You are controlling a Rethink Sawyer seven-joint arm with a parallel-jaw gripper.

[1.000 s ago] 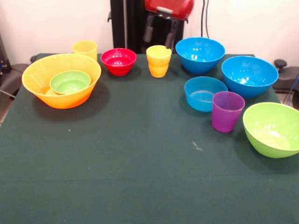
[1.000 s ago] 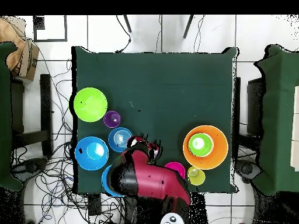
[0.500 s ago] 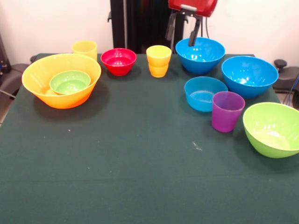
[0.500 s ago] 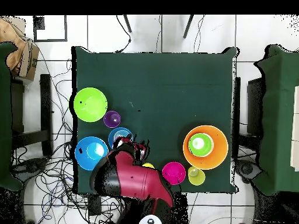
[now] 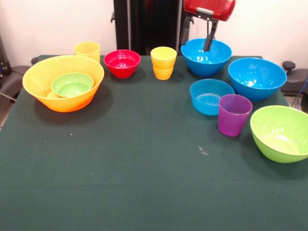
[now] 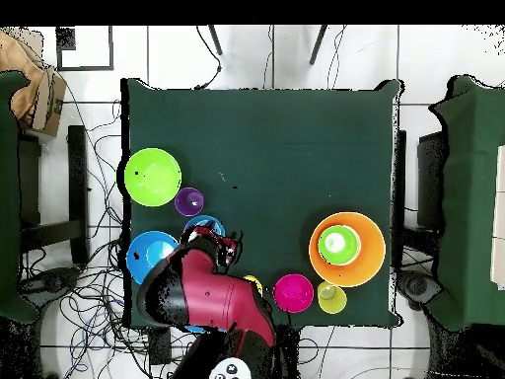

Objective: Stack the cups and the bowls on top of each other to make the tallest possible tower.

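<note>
The gripper (image 5: 198,39) hangs with its fingers spread over the edge of the shallow blue bowl, both well above the rim, gripping nothing. The far blue bowl stands behind the shallow blue bowl (image 5: 211,96). Judging by its gloss it is light, stiff and slippery, so pinching the thin rim wall looks best.

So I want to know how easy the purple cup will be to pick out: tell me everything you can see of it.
The purple cup is a small translucent plastic tumbler, glossy, taller than wide and narrowing toward its base. It stands upright, mouth open and apparently empty, on the green table. In the front view it overlaps the shallow blue bowl; from overhead it sits between that bowl and the large lime green bowl. Whether it touches them I cannot tell. Nothing grips it.
</note>
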